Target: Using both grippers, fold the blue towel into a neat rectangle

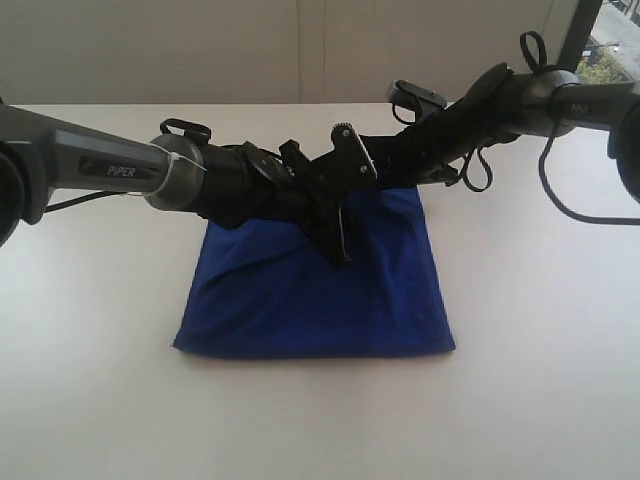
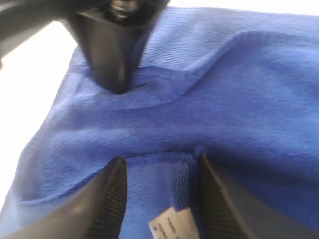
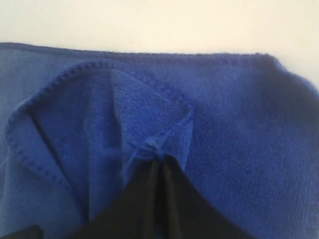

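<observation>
Blue towel (image 1: 300,310): folded, roughly rectangular, lying flat in the middle of the table (image 1: 520,390). Its near edge runs straight; its far edge is hidden under both arms.

Left end effector (image 2: 160,167): jaws spread wide, holding nothing, straddling a hemmed corner beside the white tag (image 2: 173,225).

Right end effector (image 3: 157,157): jaws pinched together on a puckered bit of hem at a turned-over corner.

Both meet over the towel's far side. There is bare table toward the left, right and near edges.

Far edge of blue towel (image 1: 300,300) hidden behind left arm (image 1: 230,180) and right arm (image 1: 450,120), white tag (image 2: 174,225) cut off by frame edge, its print too blurry to read.
</observation>
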